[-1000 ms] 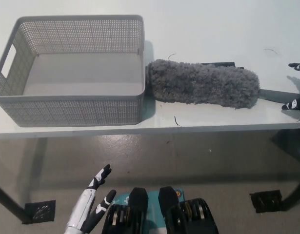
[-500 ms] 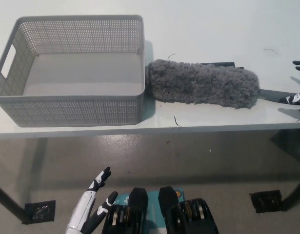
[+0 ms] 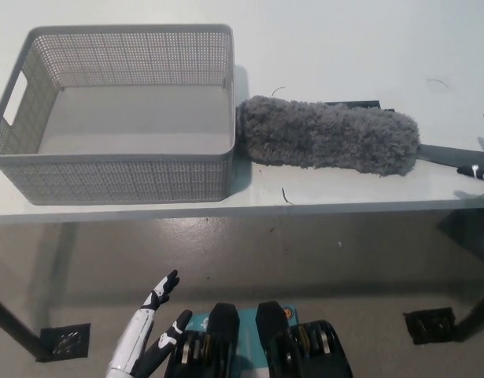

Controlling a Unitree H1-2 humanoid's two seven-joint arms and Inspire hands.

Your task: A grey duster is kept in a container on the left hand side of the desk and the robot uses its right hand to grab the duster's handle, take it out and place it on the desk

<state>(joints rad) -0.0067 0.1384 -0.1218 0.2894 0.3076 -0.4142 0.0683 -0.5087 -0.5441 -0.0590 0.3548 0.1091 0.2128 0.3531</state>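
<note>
White desk [image 3: 344,47] fills the far half of the view, with a matte top and a straight near edge running left to right. Light is soft and even, shadows on the top faint. A thin dark thread [image 3: 285,195] lies by the near edge, and a second thread [image 3: 438,80] far right. Below, the grey floor [image 3: 304,260] is smooth, slightly glossy, with small dark specks. Dark left leg [image 3: 9,324] slants at lower left, right leg [image 3: 476,316] at lower right. Black square left plate [image 3: 64,341] and right plate [image 3: 430,324] sit on the floor, one near each leg.
</note>
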